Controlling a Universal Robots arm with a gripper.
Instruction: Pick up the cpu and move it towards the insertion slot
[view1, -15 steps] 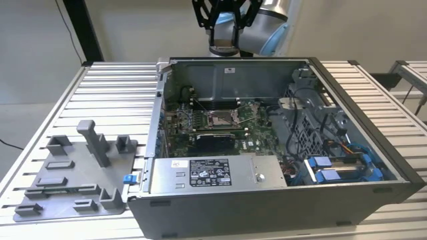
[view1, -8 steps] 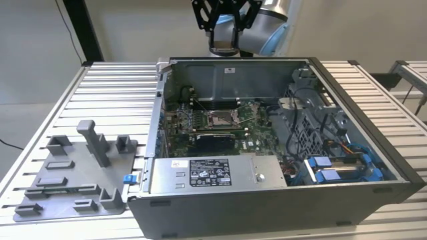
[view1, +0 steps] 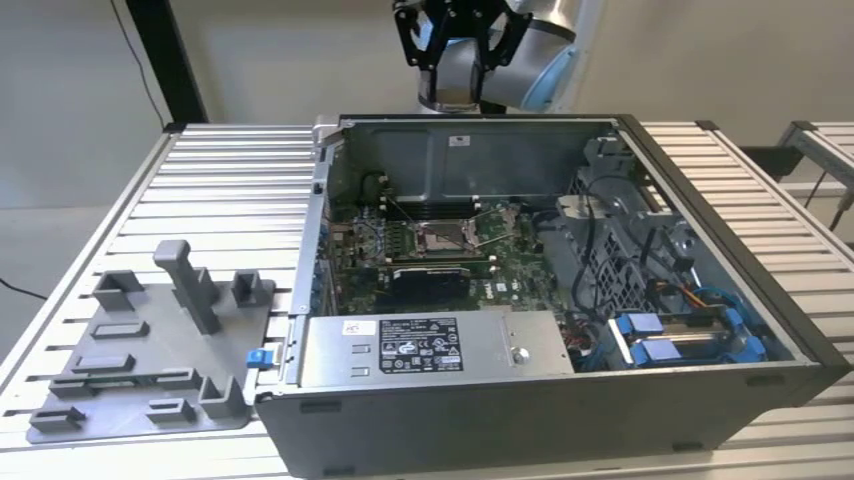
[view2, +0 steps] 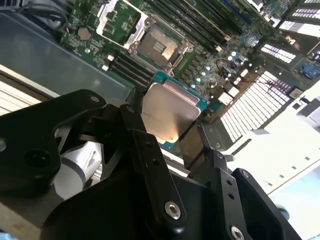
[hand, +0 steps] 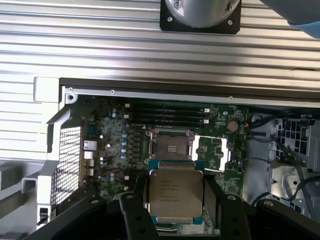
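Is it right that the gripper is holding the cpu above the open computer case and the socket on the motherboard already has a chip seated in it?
Not quite. The gripper does hold the cpu above the open computer case, but the insertion slot is still empty; both wrist views show its frame open with a bare centre.

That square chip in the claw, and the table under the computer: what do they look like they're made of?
The cpu has a dull silvery top, apparently brushed metal with a soft sheen, on a thin green board that shows at its edges. The claw is shut on it. The table looks like ribbed, pale grey aluminium, judging by its parallel grooves and matte shine.
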